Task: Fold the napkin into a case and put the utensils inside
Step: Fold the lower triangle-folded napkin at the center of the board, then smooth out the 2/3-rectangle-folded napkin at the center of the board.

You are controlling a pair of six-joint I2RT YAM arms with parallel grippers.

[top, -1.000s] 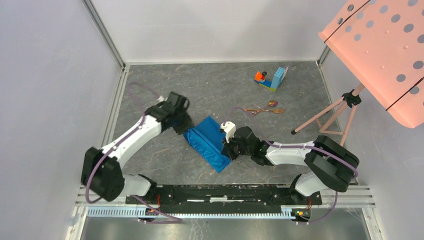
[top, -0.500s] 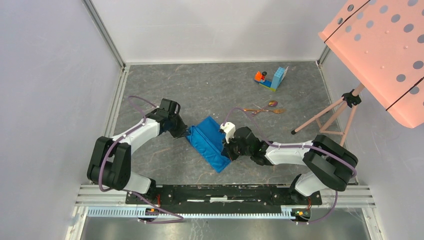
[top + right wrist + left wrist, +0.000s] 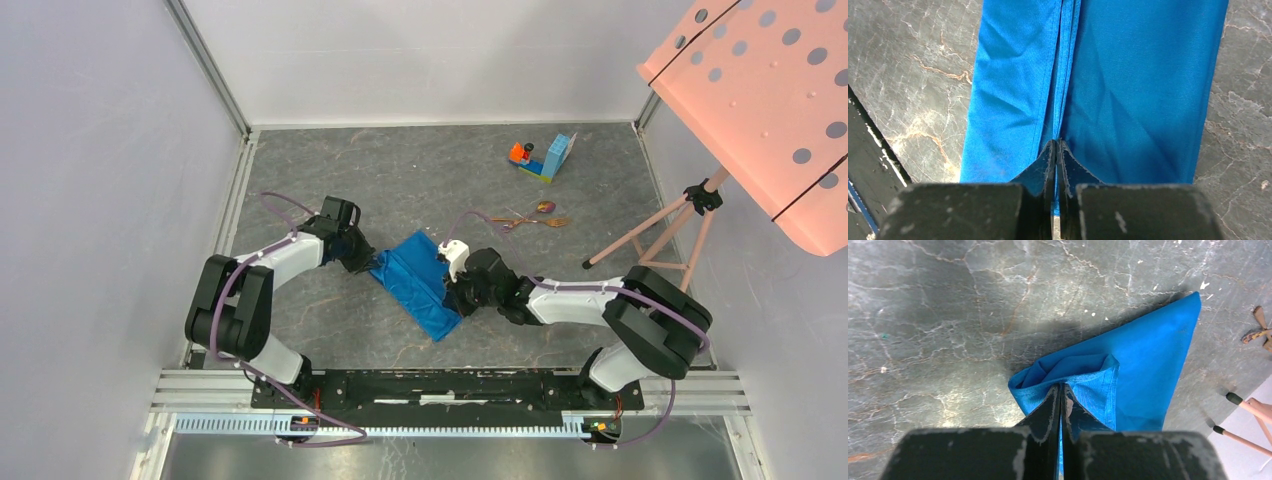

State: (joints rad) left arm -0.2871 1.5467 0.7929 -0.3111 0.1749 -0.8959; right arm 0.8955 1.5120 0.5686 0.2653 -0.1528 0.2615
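A grey, marbled bench sits between pale walls, with a pink perforated panel leaning in at two o'clock. The napkin, already folded to a narrow blue oblong, lies mid-bench. The left tool is clenched on its layered corner at ten o'clock, and the right tool is pinched tight on the seam down its middle, near the lower-right end. The utensils lie untouched well apart toward two o'clock, with a toy block beyond them.

The likely trouble is the cloth itself (thin and slightly shiny). If the two tools pull unevenly, a layer could slip free and the fold spring open. A pinch that catches only the top layer would drag the pouch askew.
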